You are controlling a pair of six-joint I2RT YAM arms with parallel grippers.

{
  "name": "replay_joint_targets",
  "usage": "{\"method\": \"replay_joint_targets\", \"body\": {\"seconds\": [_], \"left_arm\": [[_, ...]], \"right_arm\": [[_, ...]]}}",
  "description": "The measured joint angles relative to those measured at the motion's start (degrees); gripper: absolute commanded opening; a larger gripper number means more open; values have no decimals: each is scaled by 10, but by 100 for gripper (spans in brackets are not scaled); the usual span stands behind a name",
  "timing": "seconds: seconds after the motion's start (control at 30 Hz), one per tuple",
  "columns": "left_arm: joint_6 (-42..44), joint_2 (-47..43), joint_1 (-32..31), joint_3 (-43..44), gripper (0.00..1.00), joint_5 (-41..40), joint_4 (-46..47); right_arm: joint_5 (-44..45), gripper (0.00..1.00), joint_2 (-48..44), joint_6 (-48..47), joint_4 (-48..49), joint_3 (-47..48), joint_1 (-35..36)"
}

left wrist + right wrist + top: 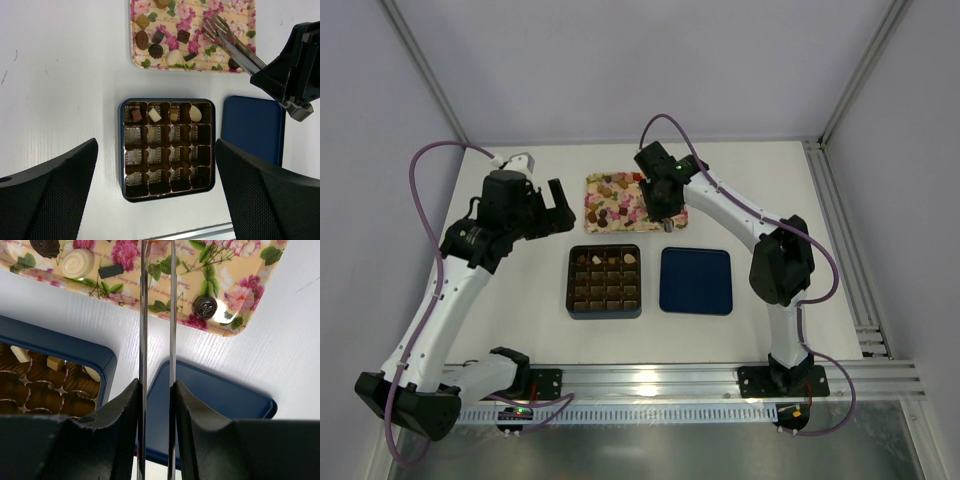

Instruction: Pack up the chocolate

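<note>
Step in hand: pick-up. Right tool (156, 390), clenched on tongs (230, 42), hovers over the tray (195, 10) holding most chocolate (156, 50). Four pieces occupy the box (121, 150). Left tool (558, 207) hangs released. Next move, by my judgement: pinch one bonbon.

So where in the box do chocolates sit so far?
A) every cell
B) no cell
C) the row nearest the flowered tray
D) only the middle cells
C: the left wrist view shows four chocolates side by side in the box's row nearest the tray; the rows behind look empty.
</note>
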Motion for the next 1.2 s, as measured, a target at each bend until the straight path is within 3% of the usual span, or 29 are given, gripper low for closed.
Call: {"method": "replay_joint_targets", "body": {"seconds": [0.47, 0.87, 1.2], "left_arm": [[0, 0, 0, 0, 96, -1, 0], [4, 0, 0, 0, 97, -6, -1], [5, 0, 0, 5, 97, -9, -6]], "right_arm": [[-9, 20, -11, 0, -1, -1, 0], [-17, 20, -159, 6, 13, -80, 26], [-17, 20, -171, 10, 16, -86, 56]]}}
